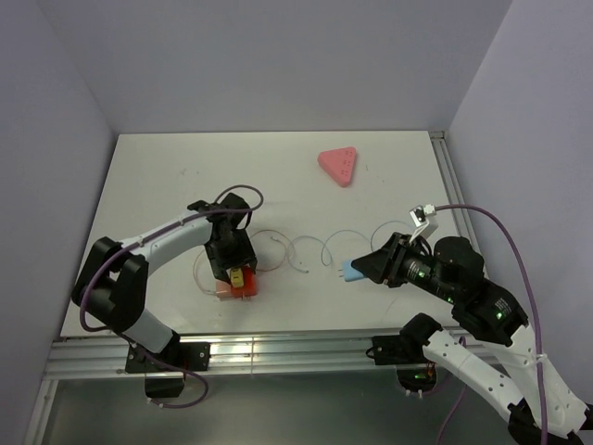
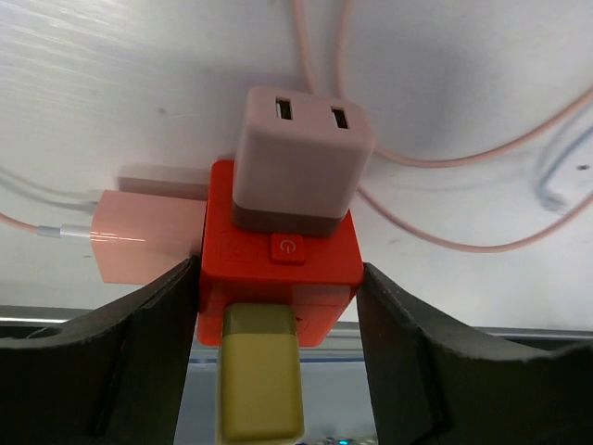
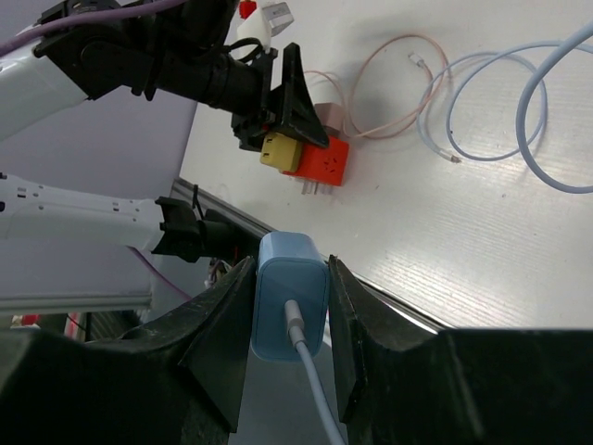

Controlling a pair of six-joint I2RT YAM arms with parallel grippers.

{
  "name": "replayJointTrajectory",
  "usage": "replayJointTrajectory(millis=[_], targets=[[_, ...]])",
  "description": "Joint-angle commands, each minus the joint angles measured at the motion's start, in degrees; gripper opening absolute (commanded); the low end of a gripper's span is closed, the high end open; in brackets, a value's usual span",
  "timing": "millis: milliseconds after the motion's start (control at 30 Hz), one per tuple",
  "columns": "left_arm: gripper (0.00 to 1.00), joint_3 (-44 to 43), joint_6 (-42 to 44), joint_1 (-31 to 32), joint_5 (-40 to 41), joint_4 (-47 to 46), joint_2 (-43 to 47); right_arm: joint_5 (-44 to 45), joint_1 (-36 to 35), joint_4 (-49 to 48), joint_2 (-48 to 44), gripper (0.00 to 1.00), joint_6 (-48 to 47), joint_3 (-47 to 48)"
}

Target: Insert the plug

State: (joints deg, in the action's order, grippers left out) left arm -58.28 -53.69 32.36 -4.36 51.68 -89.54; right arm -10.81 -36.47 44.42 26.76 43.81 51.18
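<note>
- Plug [image 3: 289, 301], small and light-blue, is clamped between the 2 fingers of the right gripper [image 1: 359, 270], near the front edge of the table [image 1: 167, 185]. Its light-blue cable [image 3: 313, 408] leaves the end that faces the wrist, and the pins point forward.
- Straight ahead of this gripper, along the long axis of the plug and toward the robot's left, lies the orange-red block [image 2: 315, 269]. It is well apart, with thin cable loops [image 1: 301, 250] on the table between.
- Left gripper [image 2: 278, 306] is closed against both sides of this block, which rests on the table. A pale pink USB charger [image 2: 301, 158], a yellow plug [image 2: 261, 380] and a pink adapter [image 2: 139, 246] already occupy 3 of its faces.
- The side of the block turned to the right arm looks free; probably the plug must travel left and enter there.
- Pink triangular socket strip [image 1: 338, 167] lies far behind, nearer to the right arm than to the left.
</note>
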Motion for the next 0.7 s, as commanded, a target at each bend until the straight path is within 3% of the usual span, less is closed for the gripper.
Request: replayJointTrajectory(millis=[0,100,133,233,267,433,667], targets=[[0.0,0.1,-7.82,-0.37,-5.65,-7.02,-0.73,-0.26,0.26,-1.88,-0.84,0.0,0.05,-0.38],[0.1,-0.51,-9.06,-0.37,-6.62,-7.91,-1.87,-0.53,0.26,-2.24,-0.92,0.0,0.05,-0.64],[0.29,-0.69,-9.06,-0.37,-6.71,-8.35,-2.39,-0.53,0.26,-2.24,-0.92,0.0,-0.04,-0.9],[0.75,-1.66,-8.19,-0.28,-5.49,-7.48,-2.57,-0.35,0.26,-1.89,-1.01,0.0,-0.31,-0.99],[0.82,-2.27,-8.01,-0.37,-4.35,-7.04,-2.49,-0.44,0.17,-1.89,-1.01,0.0,-0.31,-1.08],[0.99,-4.3,-7.22,-0.37,-1.88,-5.36,1.62,-0.79,0.26,-2.24,-0.84,0.0,-0.31,-1.26],[1.0,-4.21,-3.53,0.77,-1.7,-5.8,15.17,-0.97,0.26,-3.02,-0.22,0.0,-0.39,-1.43]])
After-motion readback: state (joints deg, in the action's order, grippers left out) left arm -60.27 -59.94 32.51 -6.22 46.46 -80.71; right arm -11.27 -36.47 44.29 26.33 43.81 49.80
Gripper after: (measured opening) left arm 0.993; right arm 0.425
